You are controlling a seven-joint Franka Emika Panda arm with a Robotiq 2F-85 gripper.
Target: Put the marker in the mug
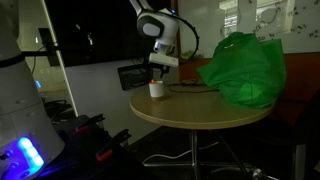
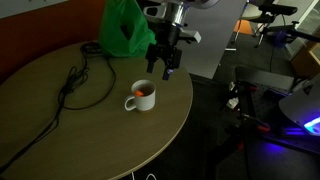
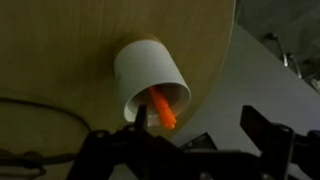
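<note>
The white mug (image 2: 142,97) stands on the round wooden table (image 2: 80,130) near its edge. It also shows in an exterior view (image 1: 157,89) and in the wrist view (image 3: 150,75). The orange-red marker (image 3: 163,108) rests inside the mug, leaning against its wall, and shows as an orange spot in an exterior view (image 2: 144,91). My gripper (image 3: 200,140) is open and empty, with its fingers spread. It hovers just above and a little beside the mug in both exterior views (image 1: 158,68) (image 2: 165,62).
A big green bag (image 1: 243,68) (image 2: 125,30) sits on the table behind the mug. A black cable (image 2: 78,85) loops across the tabletop beside the mug. The table edge (image 3: 225,90) is close to the mug. Equipment stands on the floor around the table.
</note>
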